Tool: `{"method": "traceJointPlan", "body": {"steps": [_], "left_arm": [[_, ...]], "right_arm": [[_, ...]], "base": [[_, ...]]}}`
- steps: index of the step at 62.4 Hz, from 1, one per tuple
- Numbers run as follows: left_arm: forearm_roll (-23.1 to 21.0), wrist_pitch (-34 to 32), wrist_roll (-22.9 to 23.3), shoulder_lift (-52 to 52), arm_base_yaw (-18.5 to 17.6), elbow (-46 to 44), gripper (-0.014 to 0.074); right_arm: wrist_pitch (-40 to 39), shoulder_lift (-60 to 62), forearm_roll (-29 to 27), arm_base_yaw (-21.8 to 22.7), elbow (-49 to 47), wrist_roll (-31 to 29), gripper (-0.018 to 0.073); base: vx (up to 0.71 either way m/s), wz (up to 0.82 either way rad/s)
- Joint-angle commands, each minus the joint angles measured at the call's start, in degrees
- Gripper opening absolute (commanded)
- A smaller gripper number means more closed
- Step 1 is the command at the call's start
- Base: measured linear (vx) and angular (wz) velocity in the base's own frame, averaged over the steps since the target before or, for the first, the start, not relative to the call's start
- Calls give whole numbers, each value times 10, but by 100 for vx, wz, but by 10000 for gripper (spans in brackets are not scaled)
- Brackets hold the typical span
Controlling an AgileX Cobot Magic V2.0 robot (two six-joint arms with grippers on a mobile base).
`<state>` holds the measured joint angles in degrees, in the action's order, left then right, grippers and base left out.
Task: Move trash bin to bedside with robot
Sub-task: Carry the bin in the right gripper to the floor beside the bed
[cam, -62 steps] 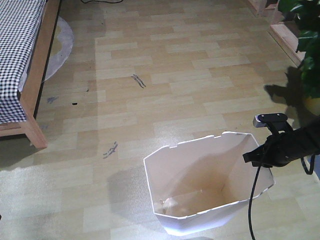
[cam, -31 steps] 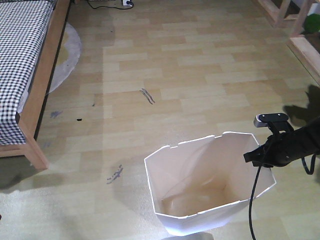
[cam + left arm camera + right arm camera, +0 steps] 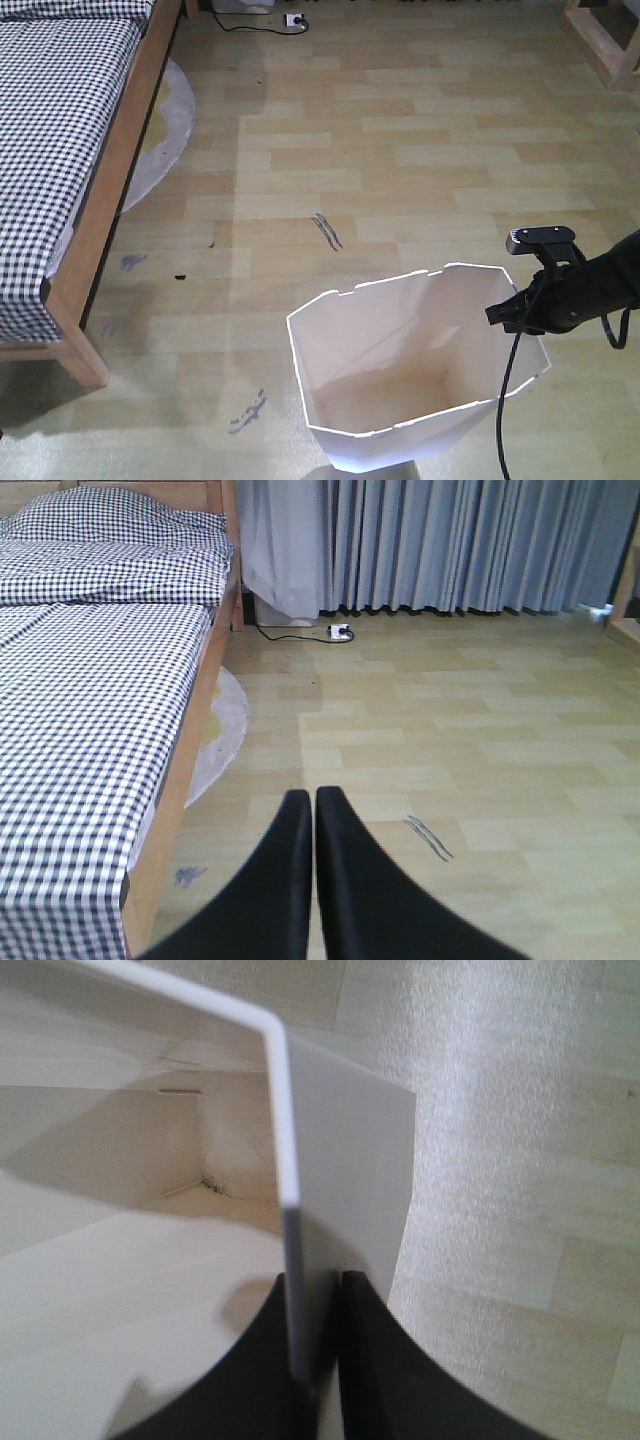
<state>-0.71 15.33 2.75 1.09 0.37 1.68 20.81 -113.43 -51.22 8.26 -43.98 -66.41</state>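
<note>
Right end effector (image 3: 318,1305) gripping trash bin (image 3: 400,390), bed (image 3: 60,100) left, rug (image 3: 165,120) beside

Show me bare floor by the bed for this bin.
Bare planks lie between the bed frame and the trash bin, on the near side of the round rug; only scuff marks there. Farther up, the rug and a power strip take the floor.

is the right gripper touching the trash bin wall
Touching. The right wrist view shows the trash bin wall pinched between the right gripper jaws, one black jaw against each face.
</note>
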Motion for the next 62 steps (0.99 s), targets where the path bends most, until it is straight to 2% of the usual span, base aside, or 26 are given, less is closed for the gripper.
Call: {"method": "traceJointPlan", "body": {"steps": [1, 62], "left_arm": [[-2, -43, 5, 6, -1, 17, -6], [-2, -43, 5, 6, -1, 17, -6]], "right_arm": [[44, 40, -34, 1, -13, 7, -7], [44, 40, -34, 1, -13, 7, -7]], "base": [[39, 9], [40, 2]]}}
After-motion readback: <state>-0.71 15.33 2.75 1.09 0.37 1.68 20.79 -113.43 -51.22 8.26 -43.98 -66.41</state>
